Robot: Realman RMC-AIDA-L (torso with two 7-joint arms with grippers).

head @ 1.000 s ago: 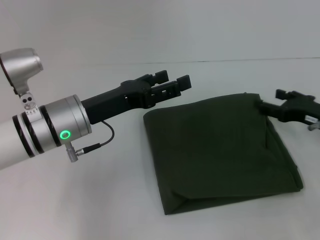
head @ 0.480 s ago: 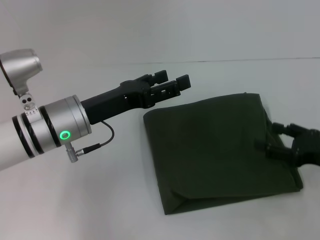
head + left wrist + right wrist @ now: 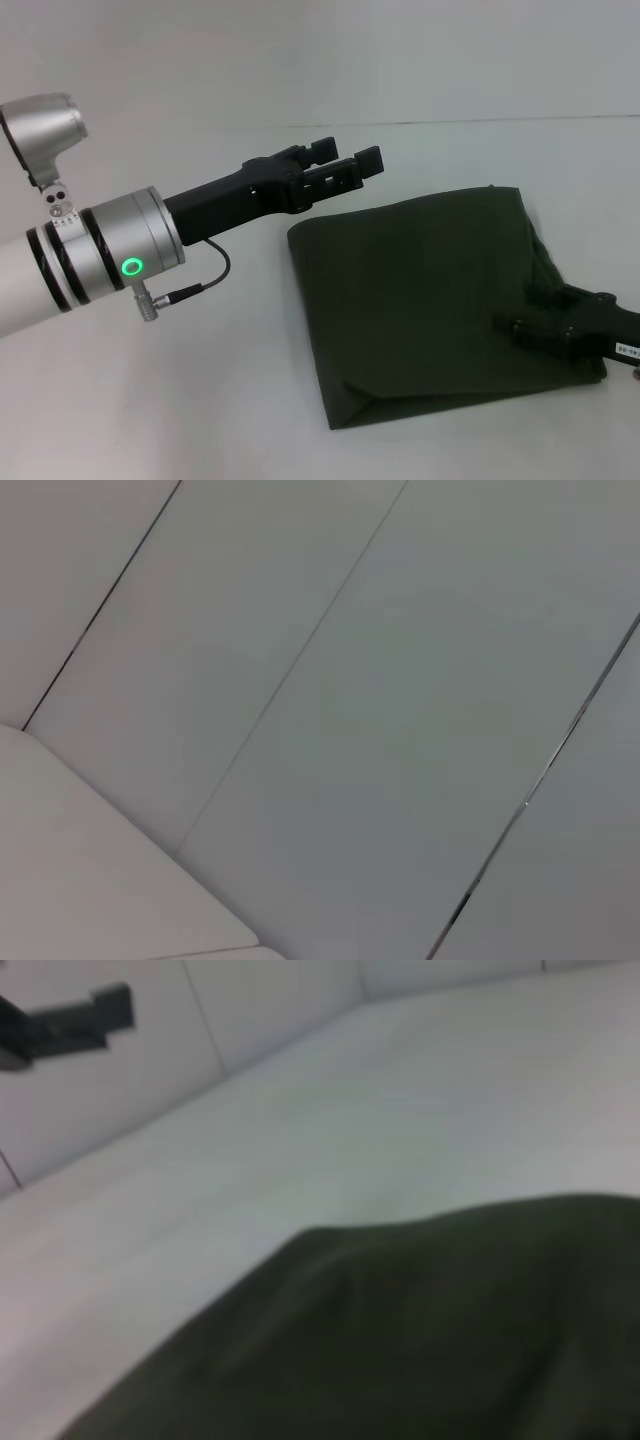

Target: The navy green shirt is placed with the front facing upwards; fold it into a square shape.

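My right gripper [image 3: 525,331] lying on near-right edge of folded dark olive-green cotton shirt [image 3: 430,290], jaw state unclear; left gripper [image 3: 345,165] hovering far-left, jaws fully open, holding nothing.

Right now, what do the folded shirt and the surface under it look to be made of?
The dark olive-green shirt looks like soft matte knit fabric, probably cotton: it creases, folds in layers and shows no sheen. The table looks like a smooth, hard pale grey-white top, perhaps laminate or painted board; its material cannot be told for sure.
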